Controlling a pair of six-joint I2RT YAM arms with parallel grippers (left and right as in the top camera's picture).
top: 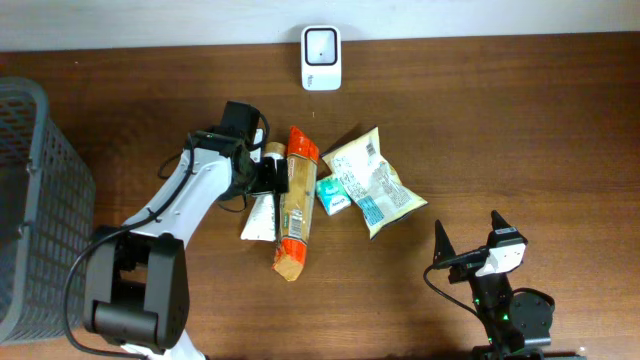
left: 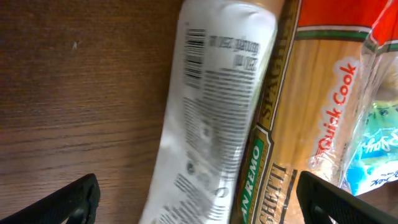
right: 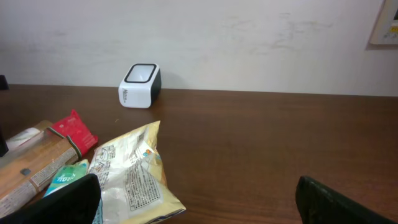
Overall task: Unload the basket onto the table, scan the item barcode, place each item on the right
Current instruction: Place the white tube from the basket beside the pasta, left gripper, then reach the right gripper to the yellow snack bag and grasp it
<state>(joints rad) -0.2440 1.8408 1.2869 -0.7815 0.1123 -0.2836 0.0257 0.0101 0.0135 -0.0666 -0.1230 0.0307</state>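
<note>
My left hand point(top: 265, 180) hangs just over the white tube point(left: 211, 106), fingers spread wide and holding nothing. The tube lies flat on the bench point(top: 520, 120) against the left side of the spaghetti packet point(top: 296, 205), with its barcode facing up. I judge this to be the release step. Next I must leave the tube on the bench and move my left hand away. My right hand point(top: 470, 248) sits near right, wide open and empty.

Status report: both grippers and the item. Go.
Left gripper open over white tube and spaghetti pack, nothing held. Right gripper open, away from the items. Tube's barcode faces up; scanner unobstructed at far edge.
</note>
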